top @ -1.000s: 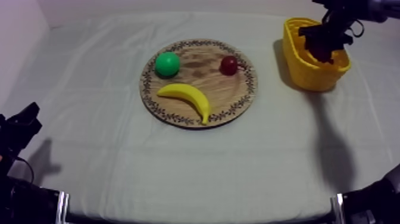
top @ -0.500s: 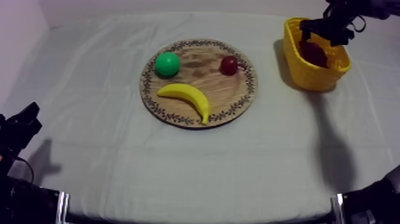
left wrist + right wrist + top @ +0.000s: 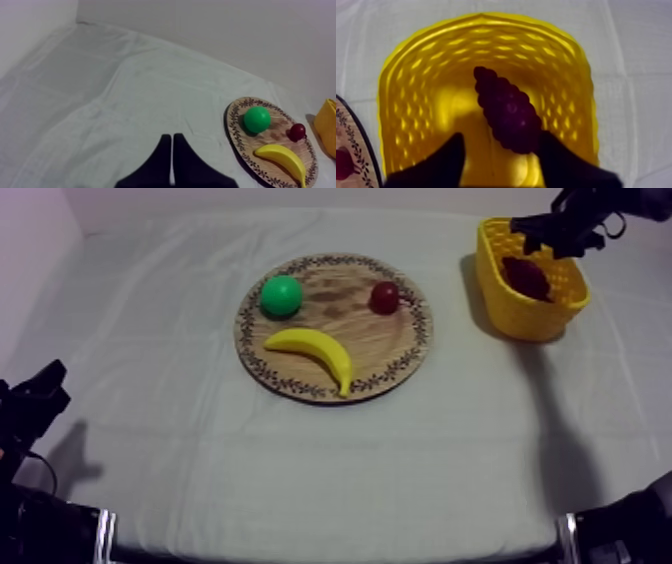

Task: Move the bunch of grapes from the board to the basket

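**After release into the basket**

Since a second ago, lifted the right gripper [image 3: 501, 137] from inside the yellow basket [image 3: 520, 313] to above its far rim, jaws apart and empty. Left the bunch of grapes [image 3: 508, 112] lying on the basket floor, at the far right corner of the tabletop [image 3: 300, 448]. Dark purple, tapered, knobbly. Probably light, stiff and slightly slick; best taken across the thick middle. Holds the left gripper [image 3: 171, 150] closed together near the front left edge.
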Available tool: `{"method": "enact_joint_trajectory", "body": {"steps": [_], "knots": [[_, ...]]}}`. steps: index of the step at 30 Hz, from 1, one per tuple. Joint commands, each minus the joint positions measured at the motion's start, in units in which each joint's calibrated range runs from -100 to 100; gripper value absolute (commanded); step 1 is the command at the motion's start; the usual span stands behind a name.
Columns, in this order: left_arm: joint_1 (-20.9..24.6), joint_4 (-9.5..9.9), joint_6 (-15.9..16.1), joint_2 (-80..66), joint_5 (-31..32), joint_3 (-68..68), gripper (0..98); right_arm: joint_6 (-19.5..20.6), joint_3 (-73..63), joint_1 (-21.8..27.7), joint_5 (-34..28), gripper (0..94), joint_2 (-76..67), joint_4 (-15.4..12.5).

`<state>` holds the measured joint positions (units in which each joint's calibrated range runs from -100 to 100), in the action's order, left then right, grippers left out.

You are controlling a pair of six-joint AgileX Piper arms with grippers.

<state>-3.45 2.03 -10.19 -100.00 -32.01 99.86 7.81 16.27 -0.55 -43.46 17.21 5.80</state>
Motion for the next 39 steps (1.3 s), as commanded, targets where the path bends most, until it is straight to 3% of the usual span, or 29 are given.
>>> {"method": "enact_joint_trajectory", "body": {"steps": [1, 6, 11, 27, 39], "knots": [[0.01, -0.01, 0.01, 0.0, 0.0, 0.02, 0.1, -0.23, 1.49, 0.12, 0.88, 26.0, -1.08, 0.15], [0.01, -0.01, 0.01, 0.0, 0.0, 0.02, 0.1, -1.55, 5.81, 0.52, 2.33, 10.6, -5.07, -0.77], [0.01, -0.01, 0.01, 0.0, 0.0, 0.02, 0.1, -2.9, 11.4, 0.97, 3.07, 4.8, -11.41, -2.25], [0.01, -0.01, 0.01, 0.0, 0.0, 0.02, 0.1, -4.18, 43.61, -0.05, 11.14, 0.4, -47.11, -3.27], [0.01, -0.01, 0.01, 0.0, 0.0, 0.02, 0.1, -6.31, 67.11, -1.22, 12.49, 0.3, -79.3, -5.67]]}}
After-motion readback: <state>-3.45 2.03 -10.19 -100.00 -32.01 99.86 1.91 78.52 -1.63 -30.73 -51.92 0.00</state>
